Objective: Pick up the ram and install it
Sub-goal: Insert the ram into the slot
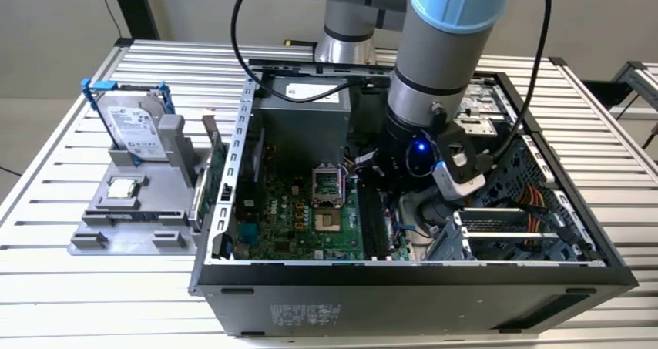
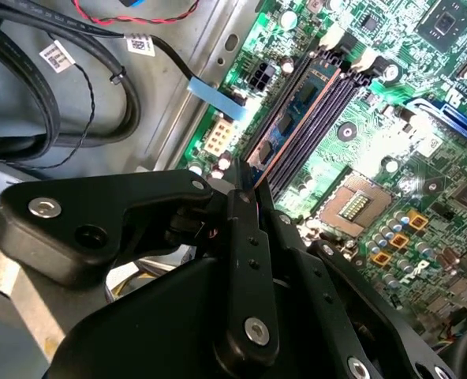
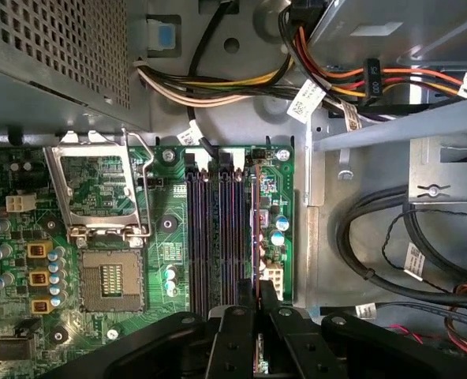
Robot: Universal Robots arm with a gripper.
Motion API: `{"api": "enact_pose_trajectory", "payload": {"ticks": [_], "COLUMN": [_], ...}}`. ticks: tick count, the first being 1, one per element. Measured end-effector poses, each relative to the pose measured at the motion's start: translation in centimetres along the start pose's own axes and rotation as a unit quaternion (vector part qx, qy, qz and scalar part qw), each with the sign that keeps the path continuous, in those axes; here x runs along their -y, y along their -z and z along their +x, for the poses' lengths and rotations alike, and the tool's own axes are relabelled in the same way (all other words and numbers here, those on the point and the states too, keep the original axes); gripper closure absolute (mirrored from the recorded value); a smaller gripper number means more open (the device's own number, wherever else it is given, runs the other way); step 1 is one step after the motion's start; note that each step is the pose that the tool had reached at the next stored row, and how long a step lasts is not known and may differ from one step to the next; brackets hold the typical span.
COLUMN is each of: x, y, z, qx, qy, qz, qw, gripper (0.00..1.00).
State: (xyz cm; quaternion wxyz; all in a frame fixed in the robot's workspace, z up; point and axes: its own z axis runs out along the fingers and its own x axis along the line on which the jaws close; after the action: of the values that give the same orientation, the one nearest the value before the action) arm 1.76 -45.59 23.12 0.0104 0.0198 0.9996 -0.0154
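Observation:
The ram (image 3: pixel 256 229) is a thin dark green stick standing on edge in the outermost of the motherboard's black slots (image 3: pixel 218 237), on the side away from the processor socket. In the second wrist view the ram (image 2: pixel 300 99) shows its black chips and lies along that slot. My gripper (image 3: pixel 259 304) is down inside the computer case, its black fingers (image 2: pixel 245 237) drawn close together at the near end of the stick, and it looks shut on the stick's edge. In the exterior view my arm's wrist (image 1: pixel 421 164) reaches into the open case over the slots.
The open processor socket (image 3: pixel 111 276) lies beside the slots. Cable bundles (image 3: pixel 218 83) and a metal drive cage (image 1: pixel 514 226) crowd the case. Outside it, a grey holder (image 1: pixel 123 210) carries a hard drive with blue handles (image 1: pixel 134 125) and a small silver chip (image 1: pixel 123 187).

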Motion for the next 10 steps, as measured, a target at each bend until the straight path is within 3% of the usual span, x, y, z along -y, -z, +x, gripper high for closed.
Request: {"api": "enact_pose_trajectory", "payload": {"ticks": [6,10], "x": [-0.01,0.0], "y": [-0.66,-0.77], "z": [0.01,0.03], "qx": [0.0,0.0], "qy": [0.0,0.0], "qz": [0.0,0.0], "qw": [1.0,1.0], "gripper": [1.0,1.0]}}
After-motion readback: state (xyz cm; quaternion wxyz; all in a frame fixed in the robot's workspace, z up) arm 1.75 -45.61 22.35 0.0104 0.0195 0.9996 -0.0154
